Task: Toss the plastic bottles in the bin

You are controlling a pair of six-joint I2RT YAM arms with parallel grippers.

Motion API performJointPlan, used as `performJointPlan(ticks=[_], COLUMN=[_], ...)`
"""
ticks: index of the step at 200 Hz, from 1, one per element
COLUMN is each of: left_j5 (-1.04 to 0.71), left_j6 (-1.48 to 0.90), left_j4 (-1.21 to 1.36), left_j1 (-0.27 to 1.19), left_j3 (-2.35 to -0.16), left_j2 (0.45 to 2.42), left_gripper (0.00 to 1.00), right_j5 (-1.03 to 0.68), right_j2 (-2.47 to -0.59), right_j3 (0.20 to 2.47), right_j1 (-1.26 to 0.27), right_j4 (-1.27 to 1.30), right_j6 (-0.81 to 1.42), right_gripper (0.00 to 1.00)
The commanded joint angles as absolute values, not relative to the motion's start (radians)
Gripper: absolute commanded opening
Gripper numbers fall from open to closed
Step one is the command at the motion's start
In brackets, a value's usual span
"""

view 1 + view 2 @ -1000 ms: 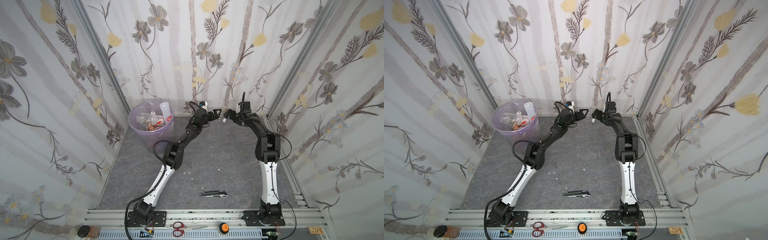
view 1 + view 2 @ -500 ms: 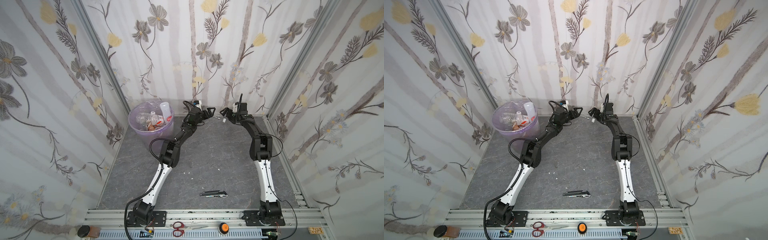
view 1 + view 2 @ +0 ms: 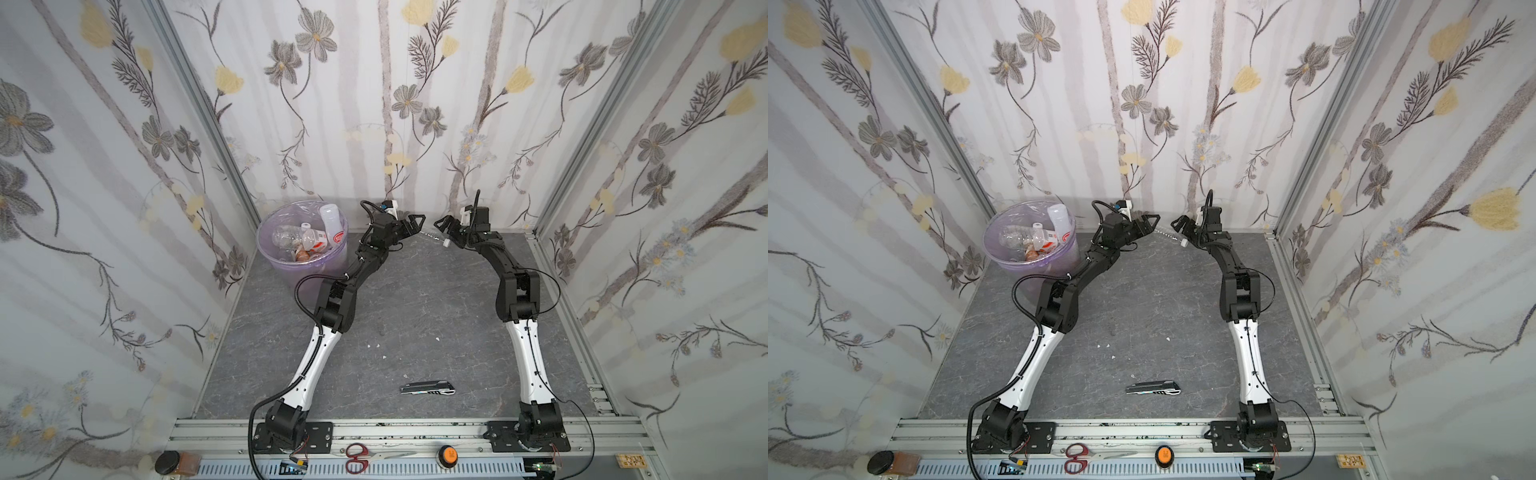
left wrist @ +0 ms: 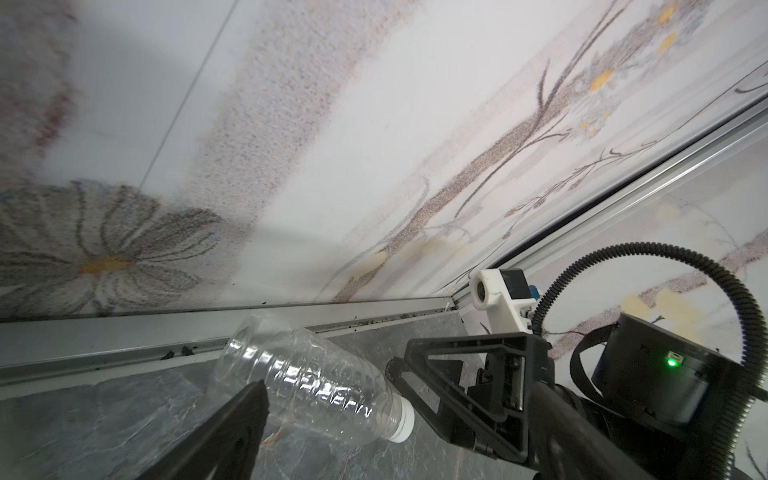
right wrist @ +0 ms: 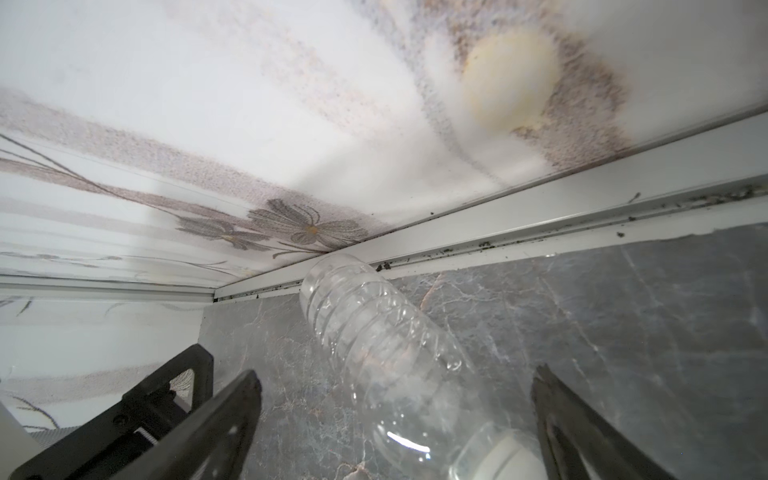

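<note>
A clear plastic bottle (image 3: 432,237) (image 3: 1168,235) with a white cap lies on the grey floor against the back wall. My left gripper (image 3: 417,221) (image 3: 1152,221) and right gripper (image 3: 441,225) (image 3: 1177,224) face each other over it, both open. In the left wrist view the bottle (image 4: 307,374) lies between the open jaws of my left gripper (image 4: 397,401), cap near a finger (image 4: 449,386) of the right one. The right wrist view shows the bottle (image 5: 374,345) between the spread jaws of my right gripper (image 5: 397,374), untouched. The bin (image 3: 270,257) (image 3: 1000,262) at back left holds several bottles (image 3: 309,241).
A grey folding knife (image 3: 428,389) (image 3: 1153,389) lies on the floor near the front. Small white scraps (image 3: 376,345) dot the middle. The back wall's metal rail (image 5: 540,216) runs just behind the bottle. Scissors (image 3: 361,456) and an orange button (image 3: 446,454) sit on the front frame.
The two grippers have shifted a little to the left. Both stayed open.
</note>
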State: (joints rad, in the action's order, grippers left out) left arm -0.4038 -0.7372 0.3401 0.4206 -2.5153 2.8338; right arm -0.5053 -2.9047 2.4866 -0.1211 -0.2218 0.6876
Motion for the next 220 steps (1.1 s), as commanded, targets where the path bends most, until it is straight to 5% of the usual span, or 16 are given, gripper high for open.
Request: performJointPlan(ticks=[1, 61, 140, 220], left_j5=[-0.420, -0.425, -0.441, -0.449], left_j6=[-0.747, -0.756, -0.803, -0.801], left_j4=[0.376, 0.377, 0.377, 0.377], left_j1=[0.415, 0.406, 0.403, 0.403], left_j3=[-2.513, -2.496, -2.526, -2.526], left_j2=[2.833, 2.837, 2.864, 2.862], left_gripper=[1.00, 1.00, 1.00, 1.00], right_j5=[-0.556, -0.500, -0.216, -0.137], right_j2=[-2.901, -2.776, -2.765, -2.788], right_j3=[2.491, 2.321, 2.341, 2.424], right_j1=[-0.131, -0.168, -0.208, -0.222], right_j4=[-0.210, -0.296, -0.439, -0.525], right_j6=[0.670, 0.546, 0.424, 0.365], right_gripper=[1.00, 1.00, 1.00, 1.00])
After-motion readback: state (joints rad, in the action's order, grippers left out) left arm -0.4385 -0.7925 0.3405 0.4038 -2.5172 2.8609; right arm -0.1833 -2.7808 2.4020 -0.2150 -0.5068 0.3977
